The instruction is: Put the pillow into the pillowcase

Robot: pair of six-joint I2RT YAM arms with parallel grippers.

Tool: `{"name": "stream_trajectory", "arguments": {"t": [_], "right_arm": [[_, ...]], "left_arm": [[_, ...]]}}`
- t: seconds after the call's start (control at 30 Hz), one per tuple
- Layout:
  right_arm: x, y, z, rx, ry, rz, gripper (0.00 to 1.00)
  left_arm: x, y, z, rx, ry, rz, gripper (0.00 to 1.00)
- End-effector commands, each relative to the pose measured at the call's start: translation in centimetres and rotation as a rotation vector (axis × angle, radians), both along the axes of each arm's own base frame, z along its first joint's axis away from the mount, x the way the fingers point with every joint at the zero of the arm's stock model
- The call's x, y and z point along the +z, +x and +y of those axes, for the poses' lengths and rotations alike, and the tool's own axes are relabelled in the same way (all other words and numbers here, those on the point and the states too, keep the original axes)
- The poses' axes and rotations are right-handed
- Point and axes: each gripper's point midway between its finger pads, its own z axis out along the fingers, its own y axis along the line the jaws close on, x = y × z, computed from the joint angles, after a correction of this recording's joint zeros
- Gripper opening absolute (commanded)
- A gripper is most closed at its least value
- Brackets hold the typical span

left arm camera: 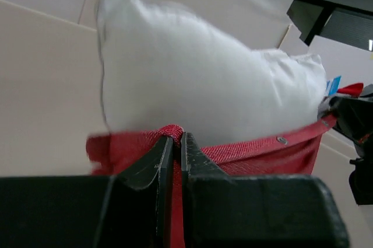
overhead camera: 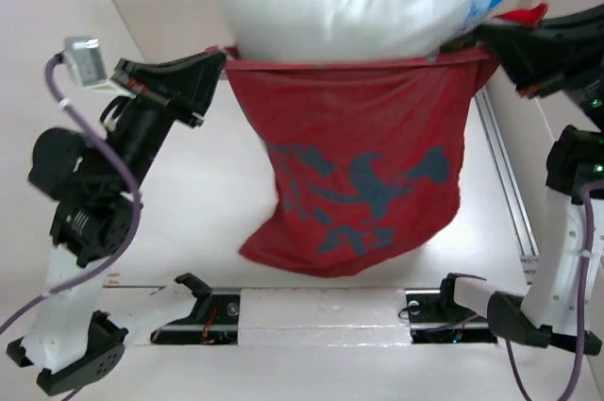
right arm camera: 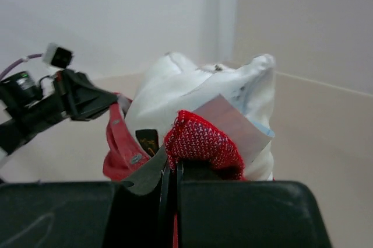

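Observation:
The red pillowcase (overhead camera: 363, 165) hangs in the air with its mouth stretched wide, a dark blue print showing through its dull side. The white pillow (overhead camera: 349, 7) sits in that mouth, its upper part bulging above the rim. My left gripper (overhead camera: 219, 59) is shut on the left end of the rim. In the left wrist view the left gripper (left arm camera: 173, 138) pinches a red fold of the pillowcase (left arm camera: 256, 149) under the pillow (left arm camera: 198, 84). My right gripper (overhead camera: 479, 42) is shut on the right end; the right gripper (right arm camera: 173, 163) clamps bunched red cloth of the pillowcase (right arm camera: 201, 140) beside the pillow (right arm camera: 192, 90).
A metal rail (overhead camera: 505, 175) runs along the table's right side. The arm bases and their black mounts (overhead camera: 203, 311) sit at the near edge below the hanging case. A paper label (right arm camera: 233, 122) sticks out at the pillow's corner by the right gripper.

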Motion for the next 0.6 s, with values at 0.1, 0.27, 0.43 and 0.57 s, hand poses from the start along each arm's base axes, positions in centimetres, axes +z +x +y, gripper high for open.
{"name": "stream_trajectory", "arguments": {"t": [0.1,0.27,0.43,0.57], "right_arm": [[-0.1,1.6,1.2,0.079,0.038,-0.098,0.0],[4.2,-0.2,0.4,0.015,0.032,-0.141,0.0],[2.1,3.9,0.1,0.034,0.022,-0.035,0.0],[0.0,9.3,0.0,0.06,0.037,0.066,0.0]], "left_arm": [[7.4,-0.9,2.5,0.093,-0.136,-0.208,0.0],[12.8,-2.2,3.6,0.105,-0.162,-0.247,0.0],[12.4,0.1,4.3,0.197,-0.178,-0.198,0.0],[10.2,5.7,1.1,0.226,-0.109,-0.107,0.0]]}}
